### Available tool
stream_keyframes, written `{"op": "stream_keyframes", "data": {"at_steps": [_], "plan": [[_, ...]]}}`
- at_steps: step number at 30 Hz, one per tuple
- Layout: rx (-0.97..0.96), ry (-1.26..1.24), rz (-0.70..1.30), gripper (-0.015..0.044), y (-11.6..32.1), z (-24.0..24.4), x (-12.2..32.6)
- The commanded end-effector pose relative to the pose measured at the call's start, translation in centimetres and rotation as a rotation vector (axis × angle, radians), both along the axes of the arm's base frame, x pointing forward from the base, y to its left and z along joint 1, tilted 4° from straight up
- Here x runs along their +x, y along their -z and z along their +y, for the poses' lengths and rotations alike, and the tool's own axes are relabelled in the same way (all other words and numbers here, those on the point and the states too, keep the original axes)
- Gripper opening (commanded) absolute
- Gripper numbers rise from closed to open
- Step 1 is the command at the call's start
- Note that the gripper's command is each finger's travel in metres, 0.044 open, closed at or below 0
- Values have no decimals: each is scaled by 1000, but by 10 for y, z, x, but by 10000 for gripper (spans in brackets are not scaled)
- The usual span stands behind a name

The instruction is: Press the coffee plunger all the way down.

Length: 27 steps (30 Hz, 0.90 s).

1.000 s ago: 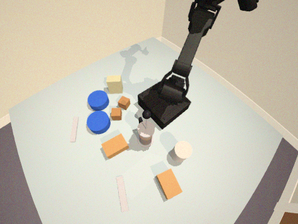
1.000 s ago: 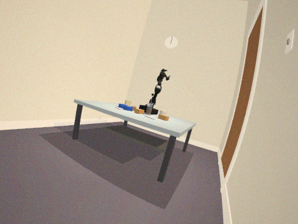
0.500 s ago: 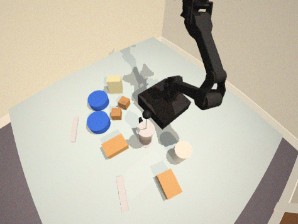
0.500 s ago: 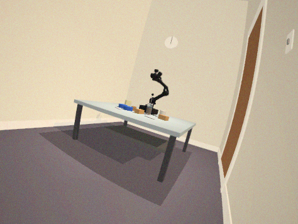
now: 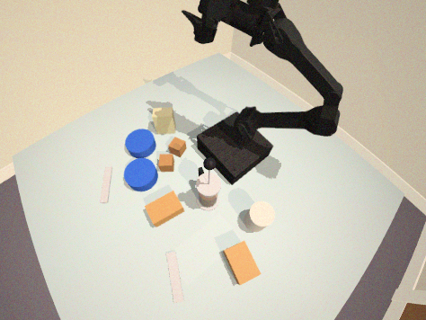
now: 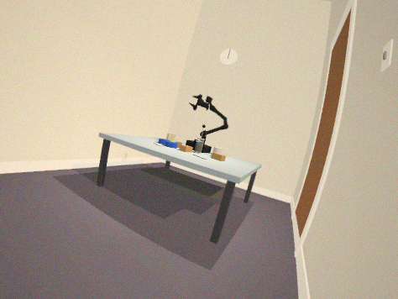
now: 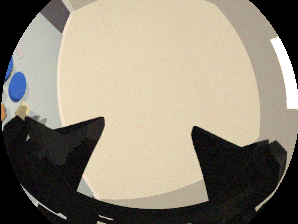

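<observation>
— Cream walls and a purple-grey floor frame a pale matte table (image 5: 315,216) on dark legs. What stands at centre frame?

— A coffee press (image 5: 208,191): an upright, clear cylinder with a dark band of liquid low in the body, a pale lid, a small dark handle stub on the side toward the robot's base, and a thin rod rising to the round black plunger knob (image 5: 209,163). Its long axis runs vertical, and the knob sits well above the lid.

— And around it?

— Two flat blue discs (image 5: 140,143) at left of centre, two small orange cubes (image 5: 177,146) beside them, and a pale yellow, straight-edged block (image 5: 164,120) behind. Two flat orange blocks (image 5: 164,208) lie at lower left and lower right of the press, a cream cylinder (image 5: 261,215) stands at its right, and two pale strips (image 5: 106,184) lie flat on the table top. Whether the cream cylinder holds anything cannot be told.

— Where is the arm?

— Its black square base (image 5: 235,150) sits just behind the press. The jointed arm (image 5: 315,76) bends up to the upper edge of the frame, where the gripper (image 5: 196,24) hangs high, well apart from the press. In the wrist view its two dark, wedge-shaped fingers stand spread wide against bare wall, grasping nothing.
</observation>
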State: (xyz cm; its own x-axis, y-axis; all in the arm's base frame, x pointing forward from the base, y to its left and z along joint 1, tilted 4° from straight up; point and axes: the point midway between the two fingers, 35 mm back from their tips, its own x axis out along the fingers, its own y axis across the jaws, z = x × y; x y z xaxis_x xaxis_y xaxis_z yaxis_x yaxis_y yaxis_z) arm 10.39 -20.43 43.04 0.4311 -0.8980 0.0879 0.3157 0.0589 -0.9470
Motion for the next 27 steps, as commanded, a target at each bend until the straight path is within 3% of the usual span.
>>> {"op": "stream_keyframes", "data": {"at_steps": [1,10,20,27], "plan": [[204,-305,-103,440,27,36,50],[756,-821,-157,440,82,146,107],[1455,-1094,77,440,135,271,78],[1500,-1094,100,440,161,278,73]]}}
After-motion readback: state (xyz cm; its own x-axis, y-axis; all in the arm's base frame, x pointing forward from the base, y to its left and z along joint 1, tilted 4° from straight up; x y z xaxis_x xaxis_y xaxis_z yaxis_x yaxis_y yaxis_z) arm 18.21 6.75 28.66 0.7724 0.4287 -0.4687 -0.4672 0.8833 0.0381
